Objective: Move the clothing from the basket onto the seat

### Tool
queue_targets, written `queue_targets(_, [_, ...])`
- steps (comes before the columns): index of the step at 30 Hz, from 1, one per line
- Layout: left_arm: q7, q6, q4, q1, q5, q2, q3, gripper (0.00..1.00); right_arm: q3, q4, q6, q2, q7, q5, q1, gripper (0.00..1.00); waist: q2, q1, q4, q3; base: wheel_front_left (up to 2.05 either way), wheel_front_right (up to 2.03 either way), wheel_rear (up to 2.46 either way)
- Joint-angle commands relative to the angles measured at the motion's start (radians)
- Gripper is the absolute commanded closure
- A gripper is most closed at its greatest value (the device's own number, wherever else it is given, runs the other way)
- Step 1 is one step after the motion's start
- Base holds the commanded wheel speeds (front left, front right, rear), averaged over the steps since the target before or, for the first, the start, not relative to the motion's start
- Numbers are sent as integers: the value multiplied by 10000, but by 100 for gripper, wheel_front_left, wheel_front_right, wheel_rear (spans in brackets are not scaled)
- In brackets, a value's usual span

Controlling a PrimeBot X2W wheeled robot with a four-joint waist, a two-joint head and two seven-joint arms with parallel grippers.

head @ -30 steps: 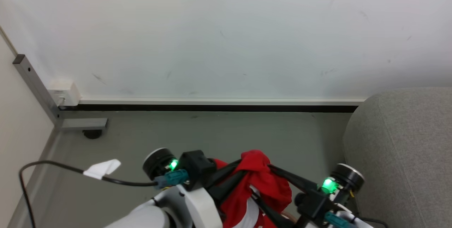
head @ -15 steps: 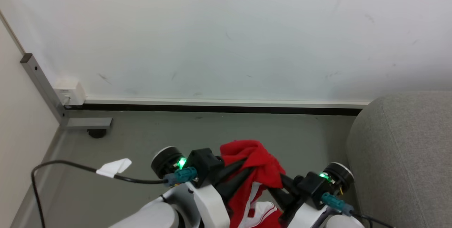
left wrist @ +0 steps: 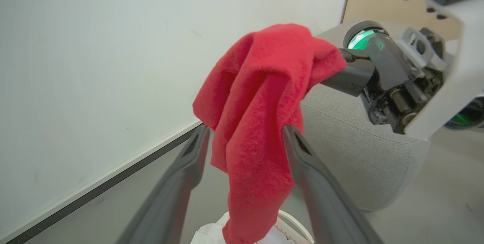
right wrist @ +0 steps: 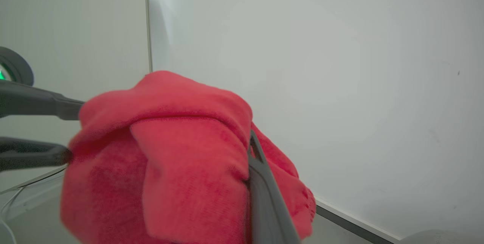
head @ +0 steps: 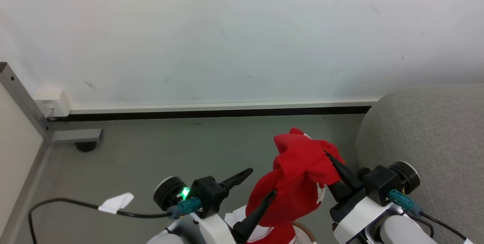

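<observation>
Partway there: holding the clothing (head: 298, 172) pinched in the right gripper (head: 326, 154), lifted clear above the basket (left wrist: 294, 224) and near the seat (head: 427, 130) on the right but not yet laid on it, left gripper (head: 262, 180) spread wide either side of the hanging cloth, more red-and-white fabric (head: 278, 236) apparently left below.

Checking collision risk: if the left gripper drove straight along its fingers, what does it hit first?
Probably the clothing, hanging from the right gripper between the fingers of the open left gripper. Depth unclear.
</observation>
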Motion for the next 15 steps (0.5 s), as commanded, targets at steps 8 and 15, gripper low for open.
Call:
queue_targets(8, [-235, -41, 157, 173, -70, -80, -30, 0, -372, -545, -21, -223, 252, -167, 326, 100, 0, 0, -807, 125, 0, 0, 0])
queue_targets(15, [-275, -39, 142, 249, -104, -188, -155, 0, -905, -1012, -21, -538, 536, -258, 471, 100, 0, 0, -2292, 409, 0, 0, 0])
